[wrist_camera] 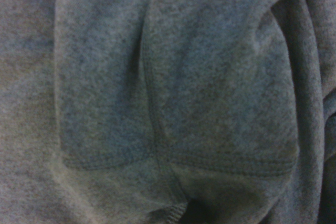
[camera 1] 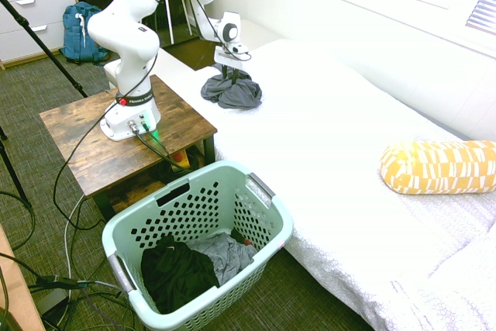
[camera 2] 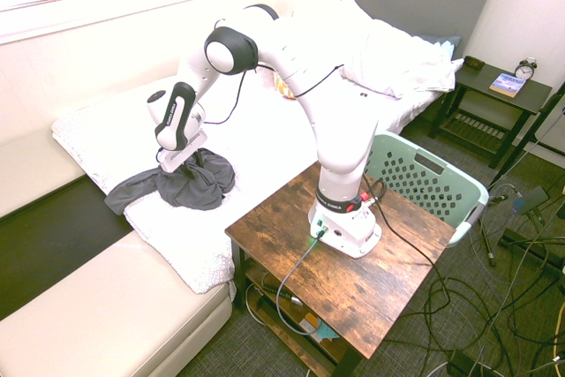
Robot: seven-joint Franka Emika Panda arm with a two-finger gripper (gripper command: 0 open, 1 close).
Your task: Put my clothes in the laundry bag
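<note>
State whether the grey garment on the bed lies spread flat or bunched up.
Bunched up: the grey garment sits in a crumpled heap on the bed.

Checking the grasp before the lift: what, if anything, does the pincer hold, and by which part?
Cannot be told. The pincer is pressed into the top of the bunched grey clothes on the bed, but whether it grips them is hidden.
</note>
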